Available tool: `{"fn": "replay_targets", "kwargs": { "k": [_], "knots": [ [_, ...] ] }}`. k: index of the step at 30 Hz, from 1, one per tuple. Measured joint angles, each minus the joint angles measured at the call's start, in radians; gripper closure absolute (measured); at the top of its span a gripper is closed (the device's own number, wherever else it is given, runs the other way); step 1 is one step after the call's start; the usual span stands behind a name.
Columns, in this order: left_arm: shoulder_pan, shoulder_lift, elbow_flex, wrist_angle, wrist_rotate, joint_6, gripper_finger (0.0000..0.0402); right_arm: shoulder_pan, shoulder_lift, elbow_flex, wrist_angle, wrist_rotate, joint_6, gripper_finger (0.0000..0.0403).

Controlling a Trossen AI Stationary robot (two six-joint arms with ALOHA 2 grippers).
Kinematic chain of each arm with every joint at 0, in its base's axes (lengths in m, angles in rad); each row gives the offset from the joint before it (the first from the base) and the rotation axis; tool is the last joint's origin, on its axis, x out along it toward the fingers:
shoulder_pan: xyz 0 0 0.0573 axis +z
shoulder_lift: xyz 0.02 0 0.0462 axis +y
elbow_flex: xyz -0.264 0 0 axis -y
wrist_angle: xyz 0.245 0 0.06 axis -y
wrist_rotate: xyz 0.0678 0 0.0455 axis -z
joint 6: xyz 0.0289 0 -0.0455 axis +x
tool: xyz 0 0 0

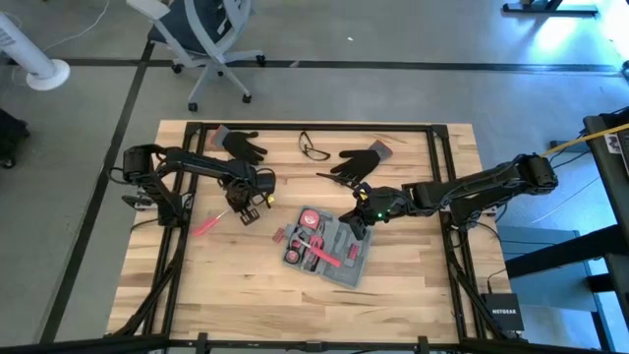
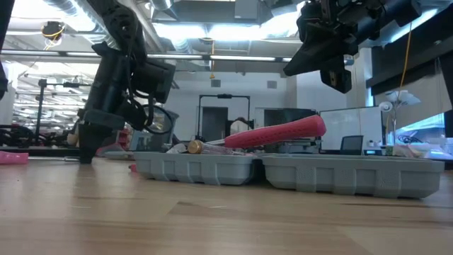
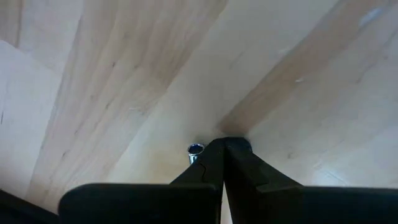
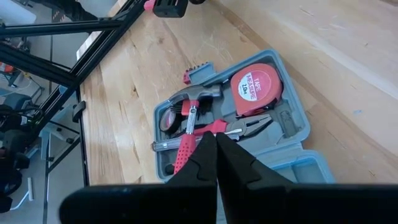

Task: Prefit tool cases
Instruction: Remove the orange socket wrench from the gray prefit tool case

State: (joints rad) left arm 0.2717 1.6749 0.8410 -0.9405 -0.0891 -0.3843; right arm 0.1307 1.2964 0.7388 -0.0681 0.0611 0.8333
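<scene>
Grey-blue plastic marks the case (image 1: 326,248), which lies opened flat near the middle of the surface (image 1: 413,295), toward its front edge, its moulded slots turned up so that tools can be seated. A tape measure (image 4: 254,84) and pliers (image 4: 245,129) are already bedded in one half, and a hammer lies loose on top. The right hand (image 1: 360,222) is held closed and empty well above the case. The left hand (image 1: 246,208) is also closed, its tips lowered to the bare wood beside a small socket (image 3: 195,150), near a loose red tool (image 1: 208,223) left of the case.
</scene>
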Motion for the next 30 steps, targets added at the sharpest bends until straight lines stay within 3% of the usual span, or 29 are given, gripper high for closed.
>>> {"fn": "replay_targets", "kwargs": {
  "k": [30],
  "knots": [
    [0.065, 0.001, 0.0, 0.001, -0.038, 0.079, 0.0401, 0.0, 0.0, 0.0, 0.0, -0.001, 0.0, 0.0402]
  ]
}}
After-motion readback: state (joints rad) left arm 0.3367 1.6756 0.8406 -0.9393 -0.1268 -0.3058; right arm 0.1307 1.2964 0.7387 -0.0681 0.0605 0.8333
